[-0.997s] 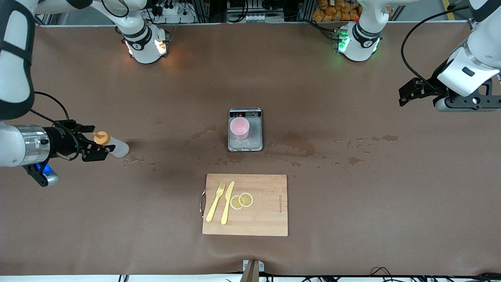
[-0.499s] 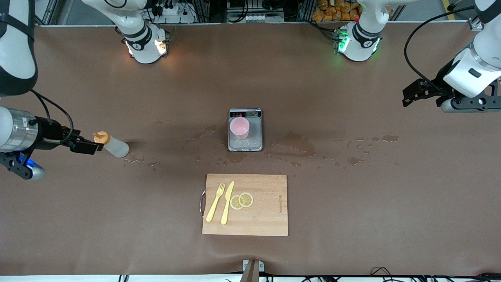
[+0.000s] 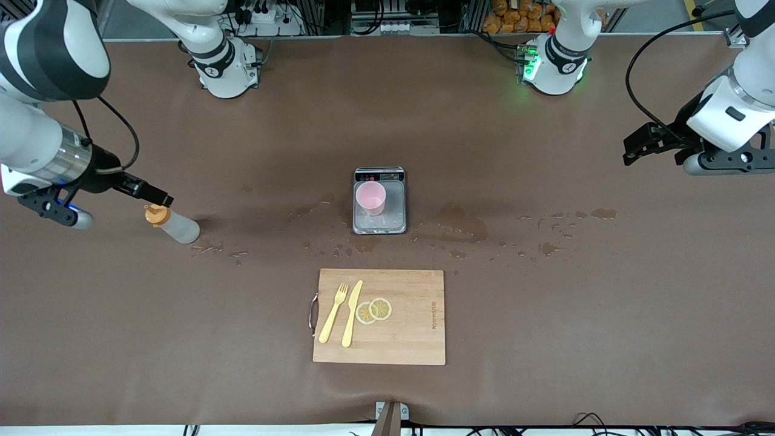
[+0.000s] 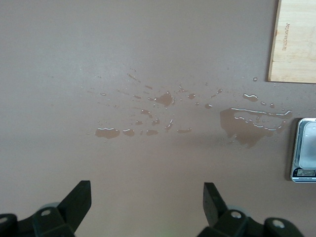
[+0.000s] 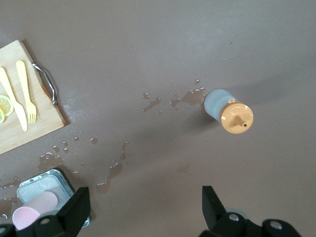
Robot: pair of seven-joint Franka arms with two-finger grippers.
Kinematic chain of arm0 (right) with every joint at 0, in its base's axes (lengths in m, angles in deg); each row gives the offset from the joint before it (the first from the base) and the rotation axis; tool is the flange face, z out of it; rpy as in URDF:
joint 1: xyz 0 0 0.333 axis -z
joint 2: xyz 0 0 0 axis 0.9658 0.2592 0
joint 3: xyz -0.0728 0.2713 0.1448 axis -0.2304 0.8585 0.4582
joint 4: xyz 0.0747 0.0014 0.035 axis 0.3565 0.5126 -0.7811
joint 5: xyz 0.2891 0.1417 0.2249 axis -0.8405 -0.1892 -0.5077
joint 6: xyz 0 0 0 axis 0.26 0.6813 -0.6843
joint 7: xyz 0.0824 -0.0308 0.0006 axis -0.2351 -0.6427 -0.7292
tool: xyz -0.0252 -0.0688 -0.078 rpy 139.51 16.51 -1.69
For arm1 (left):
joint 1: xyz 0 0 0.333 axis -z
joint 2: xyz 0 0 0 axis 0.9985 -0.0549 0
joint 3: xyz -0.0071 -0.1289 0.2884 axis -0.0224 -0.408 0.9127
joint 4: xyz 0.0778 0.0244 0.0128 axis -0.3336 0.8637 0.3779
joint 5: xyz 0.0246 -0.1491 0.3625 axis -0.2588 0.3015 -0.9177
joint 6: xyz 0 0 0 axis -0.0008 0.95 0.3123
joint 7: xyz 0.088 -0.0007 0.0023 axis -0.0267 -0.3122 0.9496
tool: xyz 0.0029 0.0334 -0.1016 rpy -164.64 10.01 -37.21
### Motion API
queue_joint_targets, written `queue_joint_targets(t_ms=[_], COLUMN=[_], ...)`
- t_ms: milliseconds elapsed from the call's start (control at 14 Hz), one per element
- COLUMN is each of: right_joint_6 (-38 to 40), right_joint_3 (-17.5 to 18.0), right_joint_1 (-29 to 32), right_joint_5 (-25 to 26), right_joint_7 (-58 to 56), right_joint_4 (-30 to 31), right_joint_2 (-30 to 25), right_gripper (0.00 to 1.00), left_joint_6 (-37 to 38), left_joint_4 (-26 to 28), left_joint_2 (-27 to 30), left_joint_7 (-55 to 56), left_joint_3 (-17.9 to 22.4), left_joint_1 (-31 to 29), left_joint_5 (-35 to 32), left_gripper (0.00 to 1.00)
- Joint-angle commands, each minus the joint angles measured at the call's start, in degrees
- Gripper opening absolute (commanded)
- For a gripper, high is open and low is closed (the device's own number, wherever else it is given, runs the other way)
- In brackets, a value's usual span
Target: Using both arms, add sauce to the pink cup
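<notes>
- Sauce [image 3: 172, 224] upright on the brown table [image 3: 545, 303] toward the right arm's end, free of any grip – translucent body, orange nozzle cap on top; also in the right wrist view [image 5: 229, 111], seen from above.
- Small wet patches on the table just beside the bottle's base.
- Right gripper [image 3: 148, 192] up in the air over the table just beside the bottle's cap, touching nothing; fingers [image 5: 74, 210] spread wide in the right wrist view, nothing between them.
- Pink cup [image 3: 370, 198] upright on the grey scale [image 3: 393, 212] at the middle of the table, well apart from the sauce; set toward the scale's display end and the right arm's side of the plate.
- Puddles and droplets [image 3: 454, 223] on the table around the scale – more of them strung out toward the left arm's end.
- Wooden cutting board [image 3: 412, 339] nearer to the front camera than the scale; on it a yellow fork [image 3: 333, 313], a yellow knife [image 3: 352, 313] just beside the fork, and two lemon slices [image 3: 373, 310] overlapping each other.
- Left gripper [image 3: 642, 144] in the air over the left arm's end of the table, waiting, well apart from cup and bottle.
- Left fingers [image 4: 79, 202] wide apart in the left wrist view, empty, with wet table below.
</notes>
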Motion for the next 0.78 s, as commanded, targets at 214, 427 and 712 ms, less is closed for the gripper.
queue_joint_targets(t_ms=[214,427,712], right_joint_6=[4.60,6.08,6.00], right_joint_3=[0.63,0.45,0.28], right_joint_1=[-3.88,-3.53,-3.36], right_joint_5=[6.30,5.51,6.65], right_joint_7=[-1.39,-1.48,-1.83], right_joint_4=[-9.94,-15.65,-16.45], right_joint_2=[0.56,3.81,3.90], right_gripper=[1.00,1.00,1.00], left_joint_6=[0.59,0.59,0.68], left_joint_4=[0.05,0.05,0.14], left_joint_2=[0.37,0.37,0.37], left_joint_7=[0.33,0.33,0.33], left_joint_3=[-0.28,-0.37,-0.37], left_joint_1=[-0.56,-0.56,-0.48], left_joint_5=[0.84,0.84,0.84], left_gripper=[1.00,1.00,1.00])
